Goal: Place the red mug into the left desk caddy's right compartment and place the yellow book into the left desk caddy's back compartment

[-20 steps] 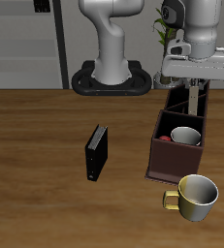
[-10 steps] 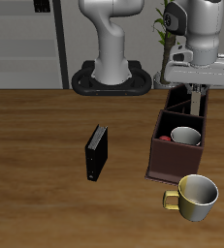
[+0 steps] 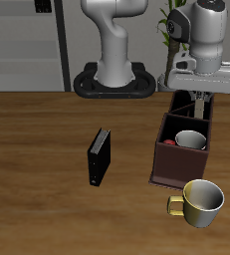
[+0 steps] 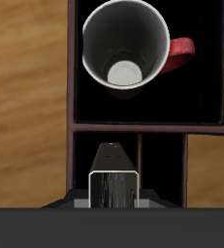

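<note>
Exterior view: red mug (image 3: 190,139) sits upright inside the left desk caddy (image 3: 167,165), in the squarish right compartment (image 3: 176,146), so half the job looks done; gripper (image 3: 198,100) hangs over the caddy's far end w/ a thin pale slab, prob. the yellow book (image 3: 198,105), upright between its fingers and dipping toward the box. Black book (image 3: 99,157) and yellow-gold mug (image 3: 198,203) stand on the tabletop (image 3: 47,139), not part of the job. Wrist view: mug's whitish interior takes up only part of its section; the book's top edge (image 4: 114,184) shows over the narrow back compartment (image 4: 127,160). Gripper appears closed on it; release remains
</note>
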Available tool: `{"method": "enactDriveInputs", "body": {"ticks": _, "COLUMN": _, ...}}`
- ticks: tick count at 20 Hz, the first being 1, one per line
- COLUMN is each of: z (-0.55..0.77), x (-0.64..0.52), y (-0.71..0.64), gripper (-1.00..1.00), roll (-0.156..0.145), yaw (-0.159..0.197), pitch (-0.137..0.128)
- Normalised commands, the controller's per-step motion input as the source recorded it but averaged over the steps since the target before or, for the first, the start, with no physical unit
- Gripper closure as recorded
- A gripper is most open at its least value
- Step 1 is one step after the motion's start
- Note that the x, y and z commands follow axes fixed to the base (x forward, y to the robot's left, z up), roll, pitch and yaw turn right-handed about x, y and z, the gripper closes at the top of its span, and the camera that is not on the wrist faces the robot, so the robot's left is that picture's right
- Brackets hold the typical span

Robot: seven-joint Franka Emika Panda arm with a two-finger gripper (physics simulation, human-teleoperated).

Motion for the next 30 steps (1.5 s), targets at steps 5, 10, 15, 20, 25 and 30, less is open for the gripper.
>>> {"method": "enactDriveInputs", "body": {"ticks": 5, "z": -0.33, "x": 0.07, "y": 0.01, "gripper": 1.0, "roll": 0.003, "yaw": 0.002, "pitch": 0.051}}
{"method": "enactDriveInputs", "body": {"ticks": 10, "z": -0.13, "x": 0.03, "y": 0.02, "gripper": 1.0, "roll": 0.001, "yaw": 0.01, "pitch": 0.015}}
{"method": "enactDriveInputs", "body": {"ticks": 15, "z": -0.21, "x": 0.06, "y": 0.02, "gripper": -1.0, "roll": -0.01, "yaw": -0.031, "pitch": 0.063}}
{"method": "enactDriveInputs", "body": {"ticks": 20, "z": -0.06, "x": 0.04, "y": -0.05, "gripper": -1.0, "roll": 0.008, "yaw": -0.004, "pitch": 0.026}}
{"method": "enactDriveInputs", "body": {"ticks": 25, "z": 0.04, "x": 0.0, "y": -0.06, "gripper": -1.0, "roll": -0.007, "yaw": 0.005, "pitch": -0.009}}
{"method": "enactDriveInputs", "body": {"ticks": 30, "z": 0.11, "x": -0.22, "y": -0.02, "gripper": -1.0, "roll": 0.041, "yaw": 0.034, "pitch": -0.037}}
